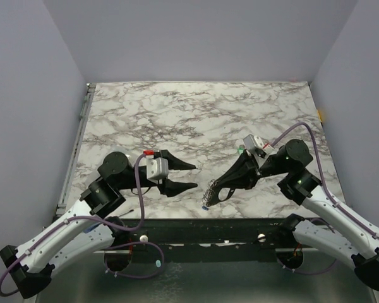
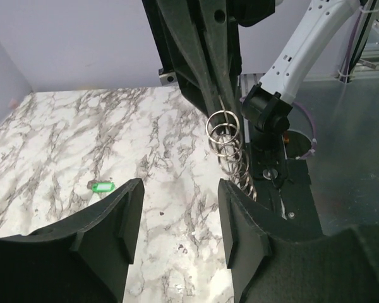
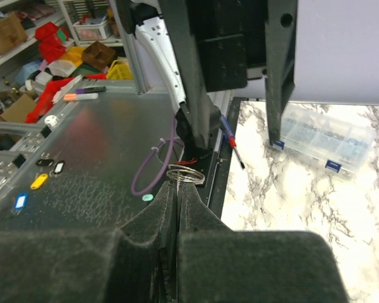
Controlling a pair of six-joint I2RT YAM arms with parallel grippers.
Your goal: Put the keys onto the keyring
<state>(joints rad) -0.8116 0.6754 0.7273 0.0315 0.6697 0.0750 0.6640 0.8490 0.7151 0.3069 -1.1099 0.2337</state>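
Note:
The keyring (image 2: 224, 129), a stack of silvery wire loops, dangles over the table's near edge. My right gripper (image 3: 177, 188) is shut on its top loops (image 3: 186, 175); from above, that gripper (image 1: 220, 191) points down-left with the loops (image 1: 208, 198) under it. A mint green key (image 2: 103, 186) lies flat on the marble, beyond the left finger (image 2: 114, 221) of my left gripper (image 2: 180, 192). That gripper (image 1: 192, 175) is open and holds nothing. It sits high, a short way left of the ring.
The black front rail (image 1: 240, 224) runs just below both grippers. A clear plastic box (image 3: 322, 136) with blue latches sits on the marble, and a red-and-blue screwdriver (image 3: 230, 136) lies at the edge. Coloured key tags (image 3: 39, 181) lie on the metal surface beside the table.

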